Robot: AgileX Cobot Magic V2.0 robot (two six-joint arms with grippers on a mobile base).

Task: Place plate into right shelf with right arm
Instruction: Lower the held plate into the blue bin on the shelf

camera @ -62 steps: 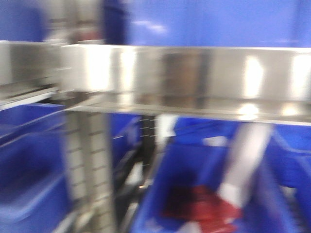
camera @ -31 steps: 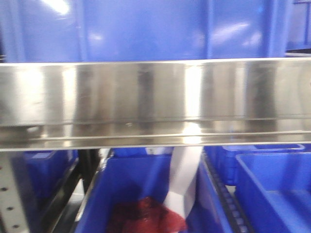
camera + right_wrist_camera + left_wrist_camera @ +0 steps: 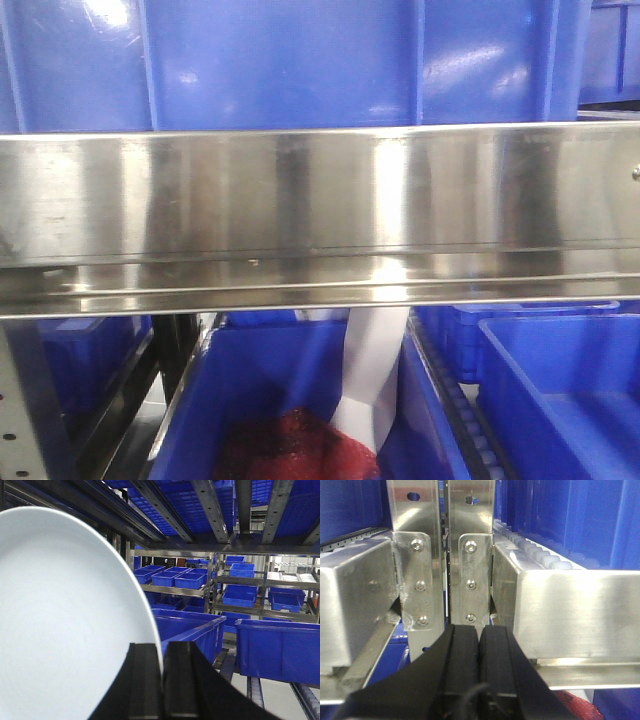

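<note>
Between the black fingers of the right gripper (image 3: 162, 652), the white plate (image 3: 65, 620) is pinched by its rim. It is held up on its edge, and the left half of that wrist view is filled by it. Blue crates (image 3: 277, 647) are seen past it on steel racks, and none of them is touched by the plate. The two fingers of the left gripper (image 3: 479, 632) are pressed together with nothing between them, close to two steel posts (image 3: 417, 555) that are joined with screws. From the front, the shelf (image 3: 320, 210) is shown as a wide shiny rail, with a big blue box (image 3: 300, 60) above it. Under the rail, something red (image 3: 295, 450) and a white strip (image 3: 375, 365) are seen in a blue bin (image 3: 260, 370).
</note>
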